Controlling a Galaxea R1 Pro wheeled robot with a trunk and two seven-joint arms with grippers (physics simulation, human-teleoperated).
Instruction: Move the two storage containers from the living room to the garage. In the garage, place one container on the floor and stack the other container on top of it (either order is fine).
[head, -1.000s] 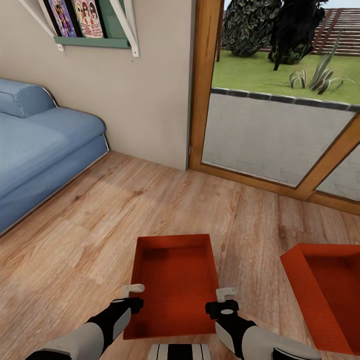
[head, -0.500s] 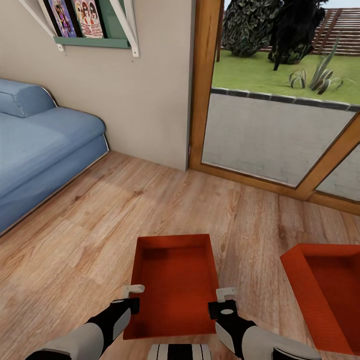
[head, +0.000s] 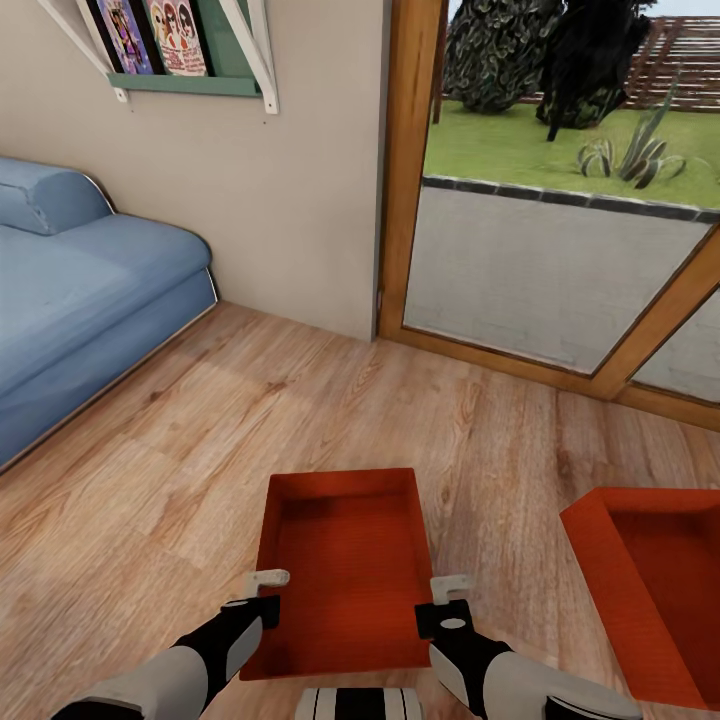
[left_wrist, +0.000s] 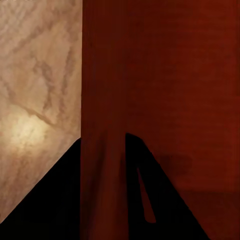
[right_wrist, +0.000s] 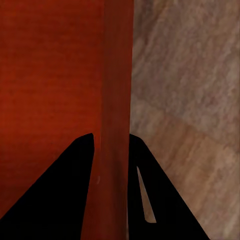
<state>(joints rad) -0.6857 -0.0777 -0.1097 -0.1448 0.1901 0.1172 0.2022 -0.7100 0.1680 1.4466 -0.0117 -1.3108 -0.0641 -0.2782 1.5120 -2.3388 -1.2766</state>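
Closest to the robot, both arms reach down to the near bin, one on each long side. The left gripper sits over the bin's left wall, and the left wrist view shows that wall running up between the two dark fingers, so the gripper looks pinched onto it. The right gripper does the same on the other side; in its own view the right wall passes between the fingers, which sit close against it. I read both as clamped on the bin, one per side.

So the step in hand seems to be the first pickup: a two-handed grasp on one bin, not yet carried anywhere. The bin's base looks to be low over the wood floor, and I can't say whether it rests on it or has just cleared it. Next calls for a level lift with both arms rising together, since thin walls held by their rims could flex or slip if one side leads.

A little further off to the right lies the second bin, apart from the first and partly cut by the picture's edge, untouched. Beyond are the blue sofa at left, the beige wall, and the wood-framed glass door to the garden. This is the living room; the garage is a drive away.
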